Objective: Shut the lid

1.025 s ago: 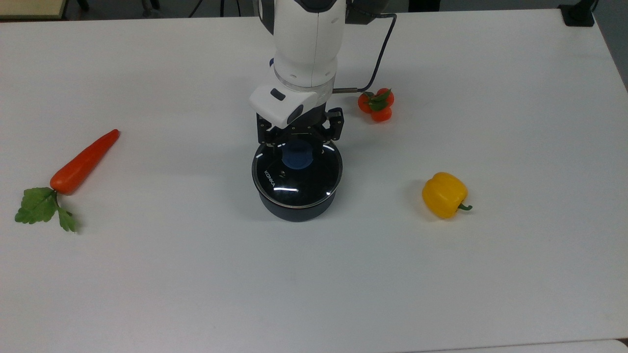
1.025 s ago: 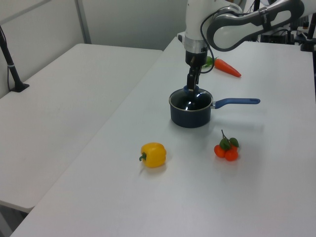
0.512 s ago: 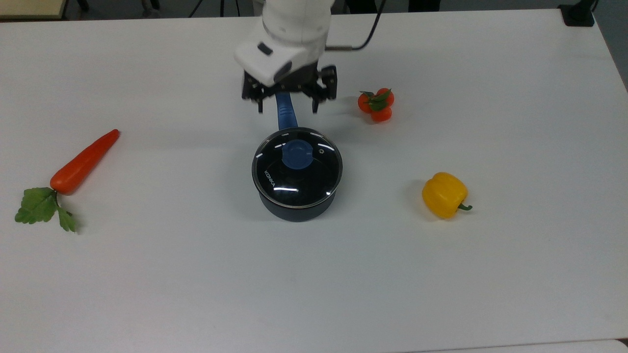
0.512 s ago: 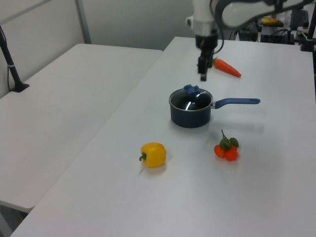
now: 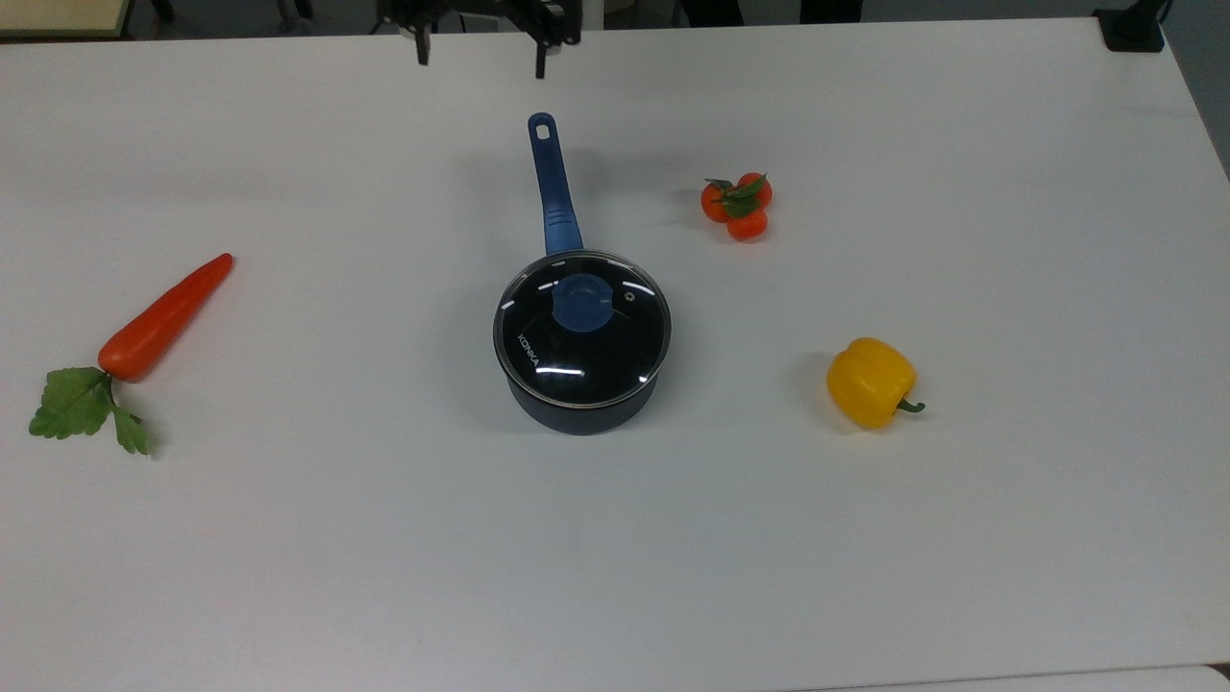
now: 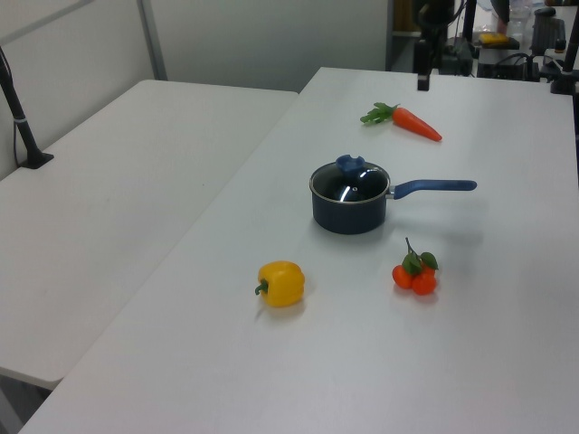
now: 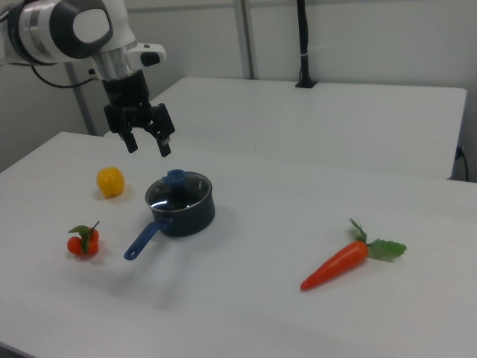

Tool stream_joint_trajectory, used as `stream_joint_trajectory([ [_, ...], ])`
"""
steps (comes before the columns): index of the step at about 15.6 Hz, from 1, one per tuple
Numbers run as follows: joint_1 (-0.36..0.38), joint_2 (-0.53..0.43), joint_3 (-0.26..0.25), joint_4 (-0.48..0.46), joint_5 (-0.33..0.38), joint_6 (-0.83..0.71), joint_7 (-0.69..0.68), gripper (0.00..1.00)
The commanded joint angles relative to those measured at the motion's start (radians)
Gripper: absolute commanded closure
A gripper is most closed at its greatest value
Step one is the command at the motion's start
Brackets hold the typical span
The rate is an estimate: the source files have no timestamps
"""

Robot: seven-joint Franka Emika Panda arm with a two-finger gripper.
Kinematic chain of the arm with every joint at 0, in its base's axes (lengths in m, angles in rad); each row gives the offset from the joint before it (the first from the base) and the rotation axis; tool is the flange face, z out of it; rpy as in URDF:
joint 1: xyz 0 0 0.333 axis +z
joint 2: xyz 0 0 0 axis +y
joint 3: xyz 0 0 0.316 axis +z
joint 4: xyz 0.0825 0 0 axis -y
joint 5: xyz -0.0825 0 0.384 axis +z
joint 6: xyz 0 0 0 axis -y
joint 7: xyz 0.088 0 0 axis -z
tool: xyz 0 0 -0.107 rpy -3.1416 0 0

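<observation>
White worktop (image 5: 865,577) carried a saucepan (image 5: 582,384) with the lid (image 5: 582,327) seated; above, the pincer (image 7: 148,144) hung wide, empty.

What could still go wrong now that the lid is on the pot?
Not much, I'd guess. The lid appears to sit evenly on the pot, but if it rests slightly off its seat, a nudge could shift it. The open tool hangs above and to the right view's left of the pot; a low pass could clip the blue knob or the long handle.
</observation>
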Motion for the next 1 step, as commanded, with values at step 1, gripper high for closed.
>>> stream_joint_trajectory([
  [1,-0.018,-0.059,-0.002,-0.066,-0.001,0.006,0.005,0.00],
])
